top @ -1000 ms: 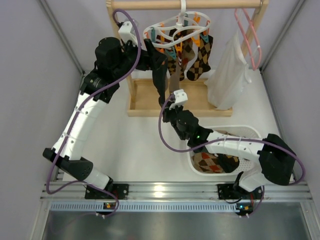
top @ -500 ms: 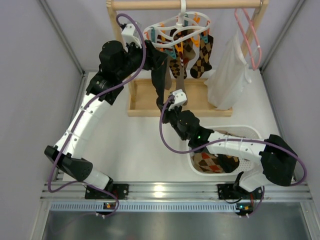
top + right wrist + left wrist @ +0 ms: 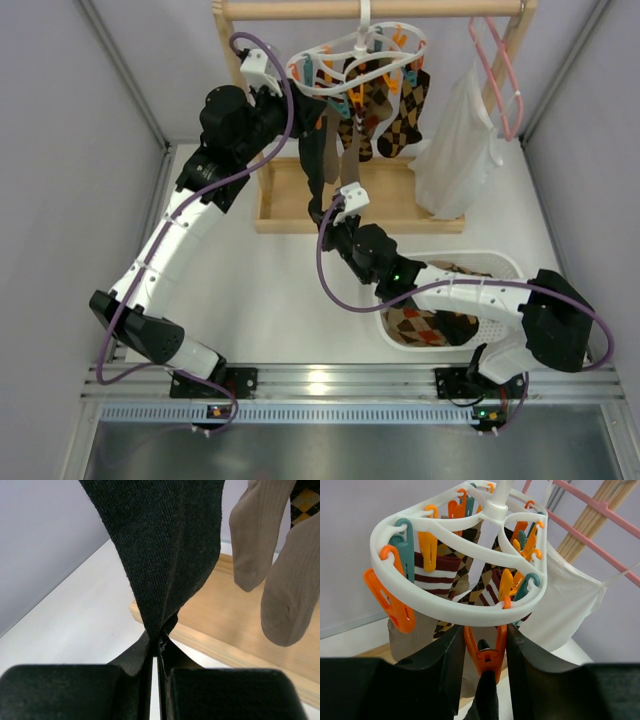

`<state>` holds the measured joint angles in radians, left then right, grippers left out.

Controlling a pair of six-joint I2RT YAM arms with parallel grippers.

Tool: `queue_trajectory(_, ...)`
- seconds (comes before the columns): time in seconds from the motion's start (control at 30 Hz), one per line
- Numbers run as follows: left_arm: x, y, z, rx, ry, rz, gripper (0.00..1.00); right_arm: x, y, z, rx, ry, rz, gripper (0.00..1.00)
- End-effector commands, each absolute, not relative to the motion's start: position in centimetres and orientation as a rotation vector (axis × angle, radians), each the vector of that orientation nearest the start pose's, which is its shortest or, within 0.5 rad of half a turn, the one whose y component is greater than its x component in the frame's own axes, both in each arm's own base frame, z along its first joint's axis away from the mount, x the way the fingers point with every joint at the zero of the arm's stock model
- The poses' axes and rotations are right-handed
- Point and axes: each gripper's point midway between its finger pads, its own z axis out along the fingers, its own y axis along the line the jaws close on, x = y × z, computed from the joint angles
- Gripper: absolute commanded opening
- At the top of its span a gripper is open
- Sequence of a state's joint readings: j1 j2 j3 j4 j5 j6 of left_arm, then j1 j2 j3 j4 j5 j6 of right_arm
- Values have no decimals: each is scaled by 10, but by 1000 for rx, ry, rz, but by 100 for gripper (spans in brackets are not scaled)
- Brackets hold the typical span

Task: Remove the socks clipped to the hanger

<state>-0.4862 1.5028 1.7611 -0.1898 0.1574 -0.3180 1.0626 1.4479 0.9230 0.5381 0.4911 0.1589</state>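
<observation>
The white ring hanger (image 3: 385,37) (image 3: 451,611) hangs from the wooden rod, with argyle socks (image 3: 396,112) and striped, tan ones (image 3: 437,570) clipped under it. A black sock (image 3: 314,160) (image 3: 165,540) hangs from an orange clip (image 3: 489,656) at the ring's near edge. My left gripper (image 3: 303,112) (image 3: 485,632) presses that clip's two handles from both sides. My right gripper (image 3: 322,210) (image 3: 159,642) is shut on the black sock's lower end, which is pulled taut. Two tan socks (image 3: 280,575) dangle beside it.
A white garment (image 3: 455,150) on a pink wire hanger (image 3: 497,70) hangs to the right on the same rack. The rack's wooden base (image 3: 285,205) lies below the hanger. A white basket (image 3: 500,262) with argyle socks (image 3: 420,325) in it sits under my right arm.
My left gripper has moved in to the hanger's near edge and narrowed onto the orange clip. The right gripper has kept its hold on the black sock and shifted slightly left.
</observation>
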Motion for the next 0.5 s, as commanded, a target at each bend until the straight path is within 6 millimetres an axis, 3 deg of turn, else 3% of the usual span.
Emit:
queue_trajectory(0.0, 388, -247, 512, 246, 1405, -757, 39, 282, 377, 284, -322, 1514, 636, 0)
queue_trajectory(0.07, 389, -246, 513, 238, 1404, -755, 30, 282, 377, 284, -324, 1513, 636, 0)
queue_trajectory(0.23, 388, -240, 514, 219, 1399, -734, 24, 279, 373, 281, -325, 1530, 631, 0)
queue_trajectory(0.3, 387, -235, 516, 200, 1394, -712, 11, 275, 371, 275, -334, 1542, 629, 0)
queue_trajectory(0.47, 386, -228, 517, 180, 1391, -689, 6, 266, 358, 271, -324, 1548, 632, 0)
